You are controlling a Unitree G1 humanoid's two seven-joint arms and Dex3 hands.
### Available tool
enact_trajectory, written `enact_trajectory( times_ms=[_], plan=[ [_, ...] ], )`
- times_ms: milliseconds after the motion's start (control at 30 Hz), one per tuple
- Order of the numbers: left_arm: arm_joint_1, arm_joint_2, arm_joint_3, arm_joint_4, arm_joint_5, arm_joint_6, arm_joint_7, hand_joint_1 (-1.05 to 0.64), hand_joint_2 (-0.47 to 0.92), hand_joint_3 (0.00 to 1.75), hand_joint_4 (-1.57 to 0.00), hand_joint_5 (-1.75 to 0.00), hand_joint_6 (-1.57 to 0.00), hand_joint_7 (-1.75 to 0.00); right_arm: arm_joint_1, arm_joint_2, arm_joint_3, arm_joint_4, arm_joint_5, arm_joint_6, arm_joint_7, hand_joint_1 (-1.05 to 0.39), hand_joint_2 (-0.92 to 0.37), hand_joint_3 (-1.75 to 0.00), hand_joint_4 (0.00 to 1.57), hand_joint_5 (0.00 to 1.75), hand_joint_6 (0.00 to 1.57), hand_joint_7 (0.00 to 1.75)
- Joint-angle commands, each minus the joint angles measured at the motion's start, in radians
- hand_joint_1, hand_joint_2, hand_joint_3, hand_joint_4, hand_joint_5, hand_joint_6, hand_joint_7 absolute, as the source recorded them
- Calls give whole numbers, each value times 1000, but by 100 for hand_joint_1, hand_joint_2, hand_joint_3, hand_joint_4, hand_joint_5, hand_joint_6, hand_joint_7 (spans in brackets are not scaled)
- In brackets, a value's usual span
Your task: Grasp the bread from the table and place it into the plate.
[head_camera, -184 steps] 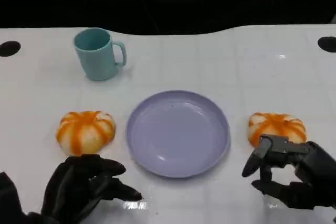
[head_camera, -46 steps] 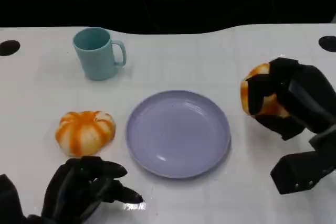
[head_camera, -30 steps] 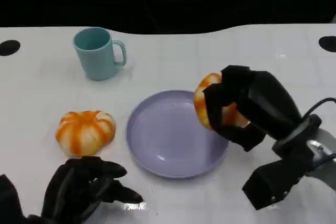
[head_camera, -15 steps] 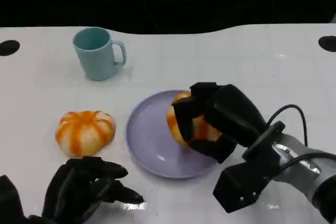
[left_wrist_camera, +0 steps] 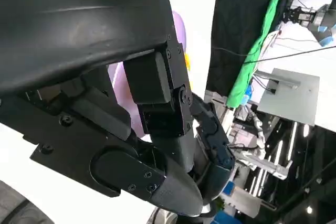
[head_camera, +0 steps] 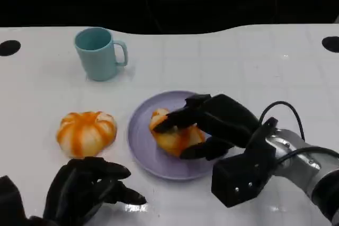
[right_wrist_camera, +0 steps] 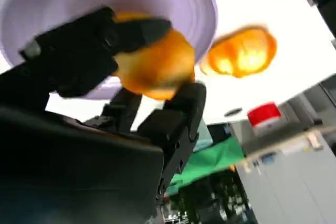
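Right arm: the silver forearm enters from the lower right of the head view and angles up and to the left, carrying the right hand (head_camera: 214,125) over the purple plate (head_camera: 142,144). The hand's fingers (head_camera: 177,119) reach across the top of a bread roll (head_camera: 172,138) while the thumb sits against the roll's near side — the roll is being released from between them. The roll lies within the plate's rim, on the plate's centre-right part; whether its underside is resting on the plate surface or is just above it cannot be told. The right wrist view confirms the release: black fingers (right_wrist_camera: 79,51) open around an orange roll (right_wrist_camera: 157,69) with the plate (right_wrist_camera: 194,3) directly behind it.

Left arm: the left hand (head_camera: 87,191) is held up at the near left edge of the table (head_camera: 265,67), fingers curled inward, nothing in them. The left wrist view shows the hand's black shell (left_wrist_camera: 79,19) and folded fingers (left_wrist_camera: 163,108) close up, with a strip of the purple plate (left_wrist_camera: 178,30) beyond.

Surroundings: a second bread roll (head_camera: 86,132) — orange and white striped — sits on the table just left of the plate, apart from its rim and just beyond the left hand. The same roll appears blurred in the right wrist view (right_wrist_camera: 241,51), past the plate edge. A teal mug (head_camera: 99,54) stands upright at the far left, well apart from the plate, handle turned to the right. Nothing stands between the right hand and the plate.
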Motion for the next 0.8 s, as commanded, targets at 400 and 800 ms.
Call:
enact_trajectory(
  times_ms=[400,800],
  plan=[
    [12,9,3,-13,3,4,12,-99,79,0,-157,-22,-155,0,137,-124,-56,-355,106,161,247,-74,-92,-24,1,16,15,1],
    [9,8,4,-9,7,-7,9,-99,80,1,-157,-22,-155,0,342,-235,-187,-595,247,100,279,-68,-92,-22,22,36,34,9]
  ],
)
